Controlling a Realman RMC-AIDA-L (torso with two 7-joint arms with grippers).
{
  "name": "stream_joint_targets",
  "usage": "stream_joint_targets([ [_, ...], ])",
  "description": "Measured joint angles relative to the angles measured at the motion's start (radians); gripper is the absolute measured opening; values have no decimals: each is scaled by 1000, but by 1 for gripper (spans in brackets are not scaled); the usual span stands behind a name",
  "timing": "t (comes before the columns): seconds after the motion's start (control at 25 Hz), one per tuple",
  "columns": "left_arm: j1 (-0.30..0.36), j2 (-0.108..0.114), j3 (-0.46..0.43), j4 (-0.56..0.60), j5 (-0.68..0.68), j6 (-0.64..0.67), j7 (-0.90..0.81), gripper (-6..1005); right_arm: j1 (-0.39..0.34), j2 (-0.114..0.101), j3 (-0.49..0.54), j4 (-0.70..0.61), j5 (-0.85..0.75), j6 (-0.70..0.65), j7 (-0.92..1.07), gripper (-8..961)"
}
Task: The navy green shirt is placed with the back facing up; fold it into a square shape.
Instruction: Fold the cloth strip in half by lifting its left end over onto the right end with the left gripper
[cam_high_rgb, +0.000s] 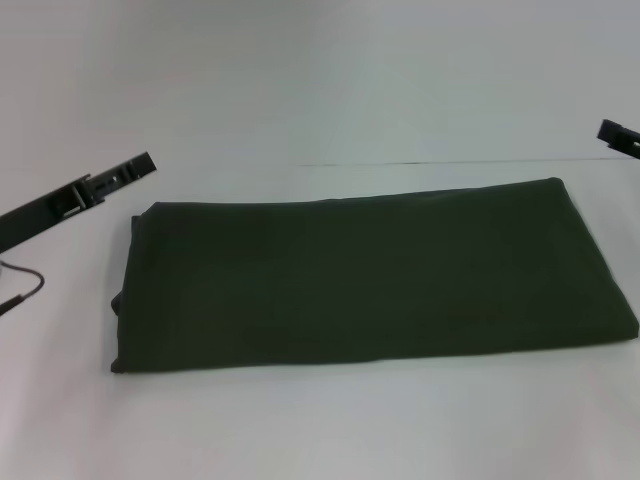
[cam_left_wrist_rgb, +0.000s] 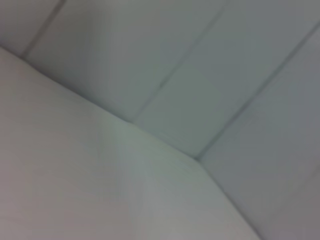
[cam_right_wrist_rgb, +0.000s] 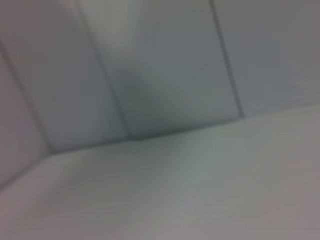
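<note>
A: Well, starting at the fingers: the left gripper (cam_high_rgb: 118, 176) is showing only as a thin dark bar, hanging just off the shirt's far left corner, clear of the cloth. Whether its fingers are parted or closed cannot be told, and it is carrying nothing that shows.

B: And the right gripper (cam_high_rgb: 618, 136)?

A: Only its dark tip is poking in at the picture's edge, above and beyond the shirt's far right corner, also not touching the cloth. Its fingers' state cannot be told either.

B: Where is the navy green shirt (cam_high_rgb: 370, 275) lying?

A: It is lying flat on the white table (cam_high_rgb: 320, 430), folded into a wide rectangle with its plain side up, its long edges running across between the two grippers. Its right end is reaching almost to the picture's edge.

B: Are the wrist views adding anything?

A: Both are showing only pale table surface and grey wall panels beyond the shirt, with no fingers and no cloth.
</note>
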Motion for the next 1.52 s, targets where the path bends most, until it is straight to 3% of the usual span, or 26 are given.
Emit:
stream_joint_targets([
  [0.08,19,3,2,18,9,82,-20,810,-43,-5,0,4,58,-116,-65,920],
  [0.24,62,6,1,58,22,247,-78,934,-108,-6,-5,6,65,-299,-177,921],
  [0.48,109,8,-2,103,55,406,-107,931,-158,-6,-11,9,-57,-538,-339,918],
  [0.64,135,13,-7,139,90,406,-221,928,-164,-8,-7,9,-149,-671,-419,915],
  [1.04,152,17,-9,168,283,291,-626,922,-158,-9,-11,9,-210,-747,-482,915],
  [1.52,147,17,-2,77,320,160,-745,916,-158,-15,-10,9,-215,-789,-494,916],
])
